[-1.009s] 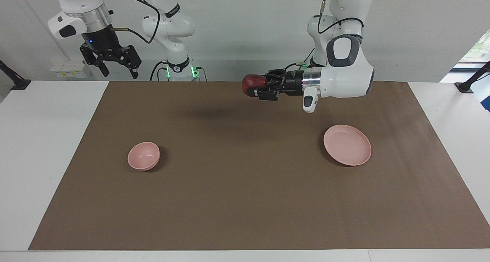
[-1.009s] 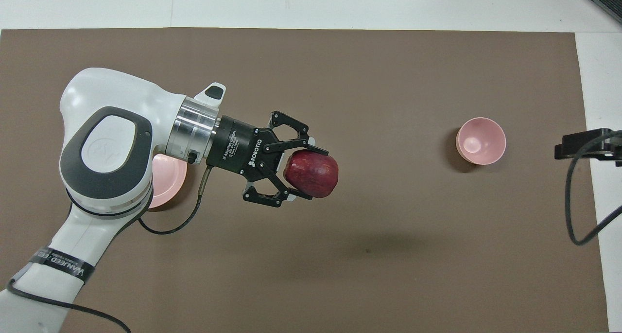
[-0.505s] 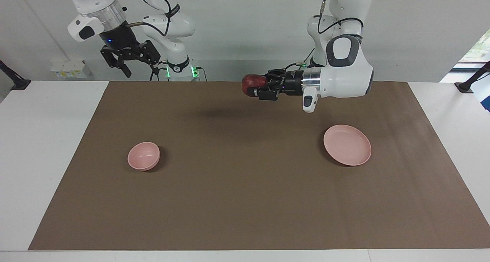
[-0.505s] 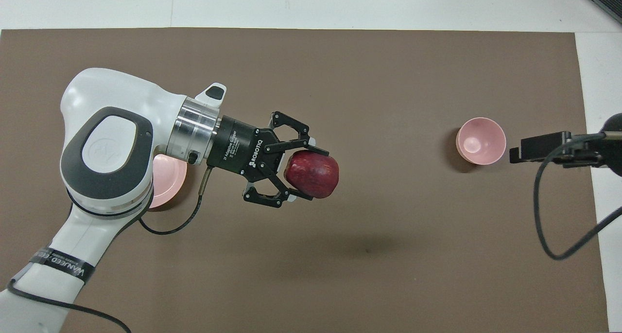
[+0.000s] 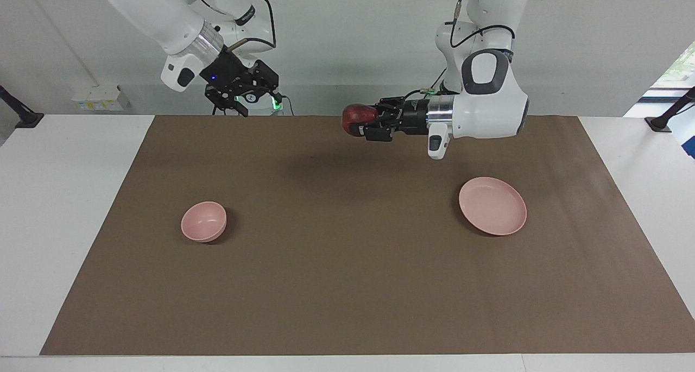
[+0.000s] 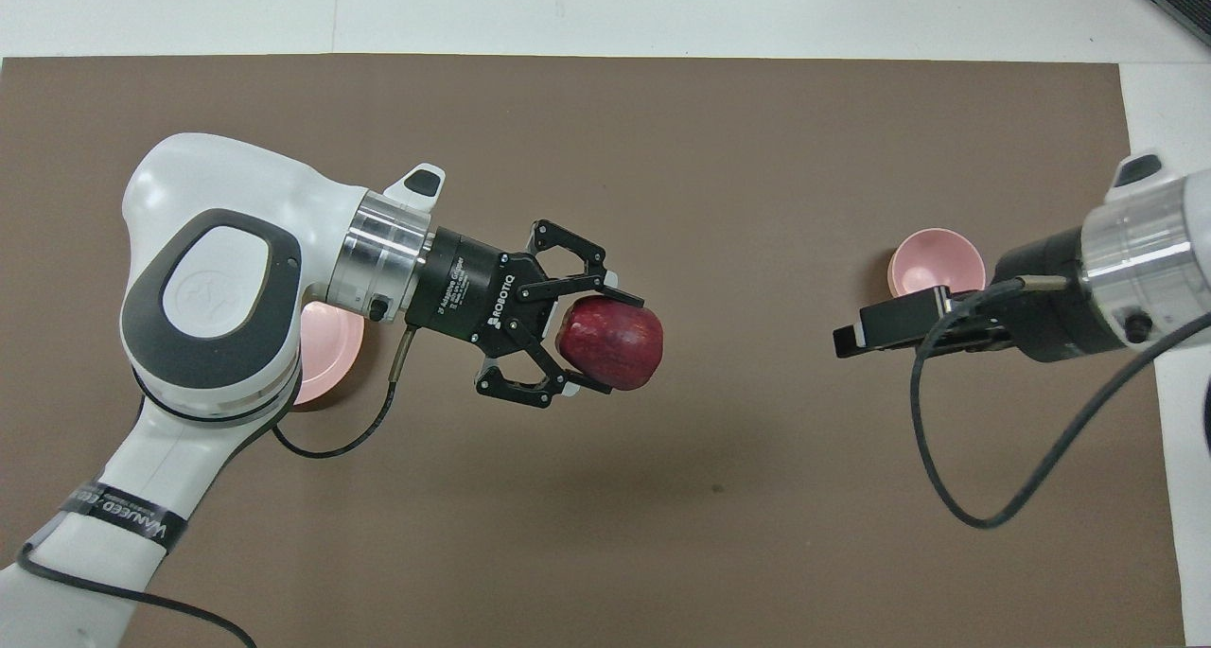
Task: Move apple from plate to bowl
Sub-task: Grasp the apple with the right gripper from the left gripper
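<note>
my left gripper [image 5: 362,126] still pinches the apple [image 5: 354,120] over the mat [image 5: 347,285]; my right gripper [image 5: 255,92], spread, has swung toward it.

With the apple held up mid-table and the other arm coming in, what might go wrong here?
1. The left gripper pinches two opposite sides of the apple, which juts out over bare mat; a jolt might drop it.
2. The open right gripper is raised toward it; a mistimed handover risks a collision.
3. The bowl is small, so a release off-centre could miss.
</note>
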Controlling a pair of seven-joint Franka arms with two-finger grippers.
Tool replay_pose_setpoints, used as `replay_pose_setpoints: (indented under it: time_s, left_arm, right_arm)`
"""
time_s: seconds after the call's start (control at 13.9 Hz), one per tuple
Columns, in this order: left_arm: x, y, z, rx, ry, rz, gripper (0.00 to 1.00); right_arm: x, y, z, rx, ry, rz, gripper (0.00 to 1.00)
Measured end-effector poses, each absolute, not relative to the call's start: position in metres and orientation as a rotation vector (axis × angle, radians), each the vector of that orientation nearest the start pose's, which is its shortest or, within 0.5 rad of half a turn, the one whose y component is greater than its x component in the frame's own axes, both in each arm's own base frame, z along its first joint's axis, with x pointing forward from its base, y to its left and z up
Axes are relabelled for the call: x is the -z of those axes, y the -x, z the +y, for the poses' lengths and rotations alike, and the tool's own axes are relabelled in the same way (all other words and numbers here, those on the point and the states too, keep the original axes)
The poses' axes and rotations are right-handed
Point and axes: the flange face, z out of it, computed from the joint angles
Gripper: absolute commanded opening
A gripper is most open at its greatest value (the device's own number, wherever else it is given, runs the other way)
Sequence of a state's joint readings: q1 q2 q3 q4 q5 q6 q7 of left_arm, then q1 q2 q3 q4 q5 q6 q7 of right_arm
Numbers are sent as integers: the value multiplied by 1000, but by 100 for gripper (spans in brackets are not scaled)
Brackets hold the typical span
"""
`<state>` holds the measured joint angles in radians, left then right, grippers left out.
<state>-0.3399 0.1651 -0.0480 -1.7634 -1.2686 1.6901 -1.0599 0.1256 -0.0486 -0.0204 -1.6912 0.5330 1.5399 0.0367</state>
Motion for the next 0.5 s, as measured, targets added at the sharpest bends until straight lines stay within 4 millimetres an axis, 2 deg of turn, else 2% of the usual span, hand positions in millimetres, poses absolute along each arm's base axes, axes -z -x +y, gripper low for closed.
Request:
replay_pose_setpoints:
  time_s: [0.29,0.5]
  left_arm:
    - [-515,-527,-316,1215,-1725,1004,0]
    - [-519,-528,-319,1245,-1652,993,0]
  right_arm:
    - [-566,-534,148,-206,2424,-69,100]
    - [-561,-532,170,-203,2264,-73,100]
